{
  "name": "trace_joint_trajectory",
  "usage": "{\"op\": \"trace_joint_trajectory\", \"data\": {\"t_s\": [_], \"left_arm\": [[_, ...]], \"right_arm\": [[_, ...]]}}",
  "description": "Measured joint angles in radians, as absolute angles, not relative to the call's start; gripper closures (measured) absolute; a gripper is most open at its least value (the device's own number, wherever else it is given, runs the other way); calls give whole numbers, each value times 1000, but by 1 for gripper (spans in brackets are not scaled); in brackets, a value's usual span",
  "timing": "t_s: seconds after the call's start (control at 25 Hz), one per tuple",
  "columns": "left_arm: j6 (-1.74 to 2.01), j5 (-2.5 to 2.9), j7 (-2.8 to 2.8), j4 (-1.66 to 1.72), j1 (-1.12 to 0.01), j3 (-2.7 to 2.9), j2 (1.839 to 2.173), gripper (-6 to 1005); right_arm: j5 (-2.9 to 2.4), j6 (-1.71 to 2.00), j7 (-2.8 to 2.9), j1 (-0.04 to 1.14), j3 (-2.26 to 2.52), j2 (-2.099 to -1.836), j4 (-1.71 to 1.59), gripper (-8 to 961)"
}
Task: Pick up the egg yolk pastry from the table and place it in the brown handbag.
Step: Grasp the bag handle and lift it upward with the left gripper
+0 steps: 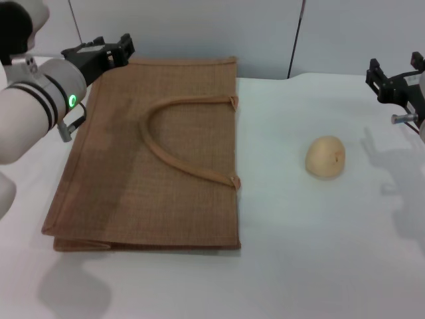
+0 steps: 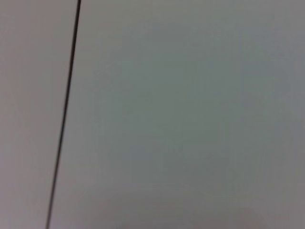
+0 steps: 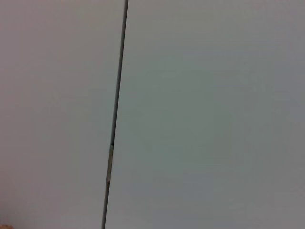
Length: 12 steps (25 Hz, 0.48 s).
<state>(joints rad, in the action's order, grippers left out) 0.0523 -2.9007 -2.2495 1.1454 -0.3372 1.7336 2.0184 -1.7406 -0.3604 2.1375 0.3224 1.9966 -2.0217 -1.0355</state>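
Note:
The egg yolk pastry point(image 1: 325, 157), a small pale tan bun, lies on the white table point(image 1: 319, 252) right of centre. The brown handbag point(image 1: 153, 159) lies flat on the left half of the table, its looped handles point(image 1: 179, 143) resting on top. My left gripper point(image 1: 123, 46) hovers above the bag's far left corner. My right gripper point(image 1: 378, 76) hangs at the right edge of the head view, beyond and to the right of the pastry. Neither holds anything. Both wrist views show only a plain grey wall with a dark seam.
A grey panelled wall point(image 1: 265, 33) stands behind the table. Bare white tabletop stretches between the bag and the pastry and along the near edge.

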Motion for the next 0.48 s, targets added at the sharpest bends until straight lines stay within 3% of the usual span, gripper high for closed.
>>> {"op": "trace_joint_trajectory", "data": {"t_s": [0.24,0.48], "left_arm": [[-247,-2899,-2124,1016,-338,1725,1986,408],[-487,-2877,-2053,861,-363,1664,1976,418]], "right_arm": [[-1739,-360,2137,325,1999,-2022,-1035,221],[-1739,-360,2138,332,2002,-2022,-1029,221]]}}
